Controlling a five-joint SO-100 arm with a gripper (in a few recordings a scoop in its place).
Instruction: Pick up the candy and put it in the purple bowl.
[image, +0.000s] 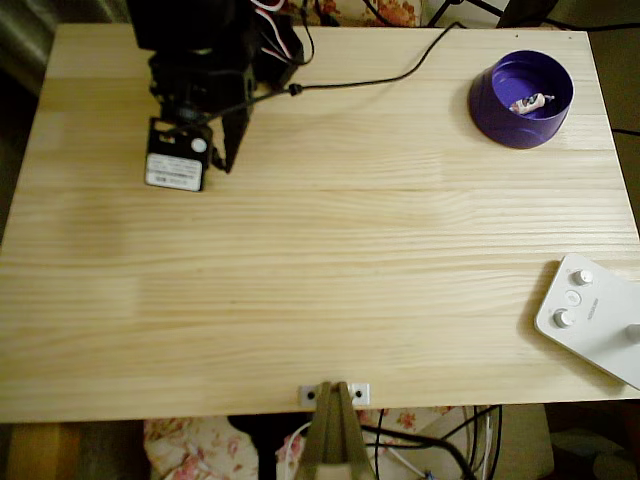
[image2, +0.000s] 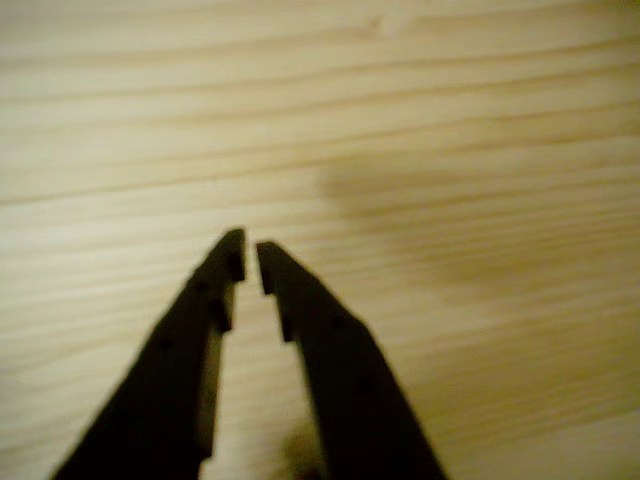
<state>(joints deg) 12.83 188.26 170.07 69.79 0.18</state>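
Lying inside the purple bowl (image: 497, 105) at the worktop's (image: 320, 260) far right corner in the overhead view, the candy (image: 531, 103) shows pale pink-white with dark marks. A white device with knobs (image: 592, 317) sits at the right edge. Well apart, the black pincer (image2: 250, 262) hangs over bare wood, tips nearly together, holding nothing

A pale wooden table (image: 320, 280) carries the purple bowl (image: 497, 110) at its far right and a white device (image: 592, 315) near right.
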